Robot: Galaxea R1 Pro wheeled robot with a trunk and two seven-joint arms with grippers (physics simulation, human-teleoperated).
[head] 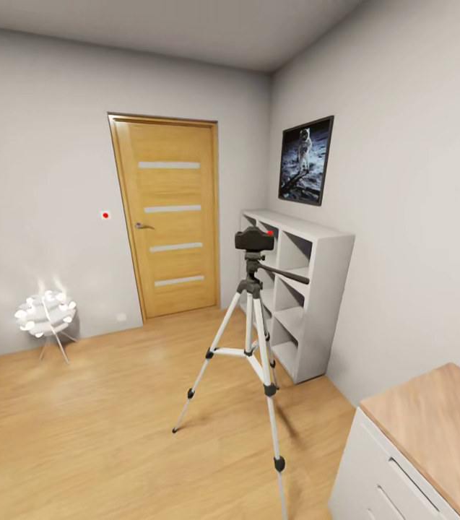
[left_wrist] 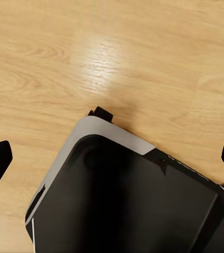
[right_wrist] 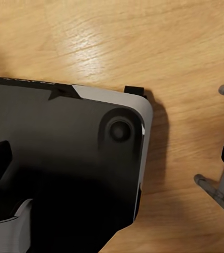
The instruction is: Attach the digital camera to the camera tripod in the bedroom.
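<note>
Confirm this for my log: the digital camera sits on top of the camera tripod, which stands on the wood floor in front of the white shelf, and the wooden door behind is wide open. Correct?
Not quite. The wooden door is shut, as the head view shows. The rest holds: the digital camera sits on top of the camera tripod, which stands on the wood floor in front of the white shelf.

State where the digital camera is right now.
In the head view, the camera sits on top of the tripod near the middle of the room, just in front of the white shelf and right of the wooden door.
</note>
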